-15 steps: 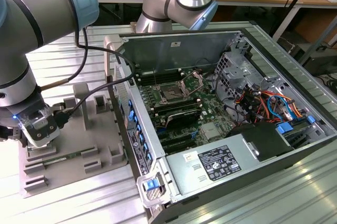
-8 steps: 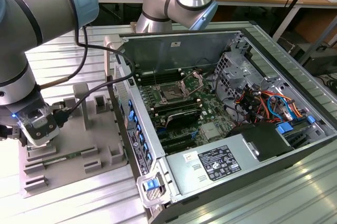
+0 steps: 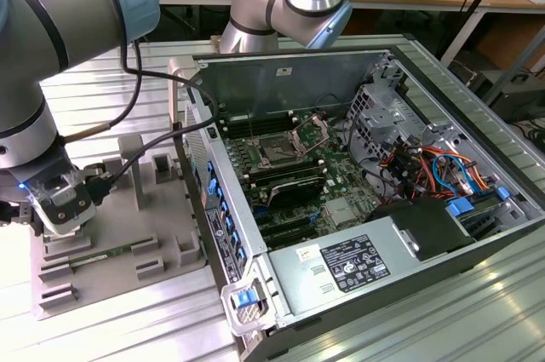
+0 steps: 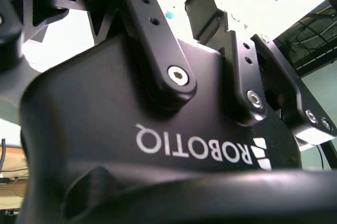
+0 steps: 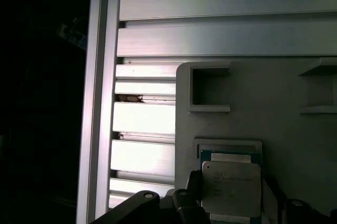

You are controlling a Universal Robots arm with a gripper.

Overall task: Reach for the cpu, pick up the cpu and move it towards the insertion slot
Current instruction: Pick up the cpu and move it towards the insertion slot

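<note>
The cpu (image 5: 231,188), over the grey tray (image 5: 295,129), is clamped on two edges by the narrowed end effector (image 5: 231,195).

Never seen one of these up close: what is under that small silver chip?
Under the cpu is a square framed pocket of the grey tray; only the frame's rim shows. The pocket's floor is hidden by the chip itself.

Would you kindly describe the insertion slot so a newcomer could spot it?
Find the open computer case in the exterior view, then its green motherboard. The insertion slot is the dark square framed in shiny silver, unlike the long narrow black memory slots beside it.
</note>
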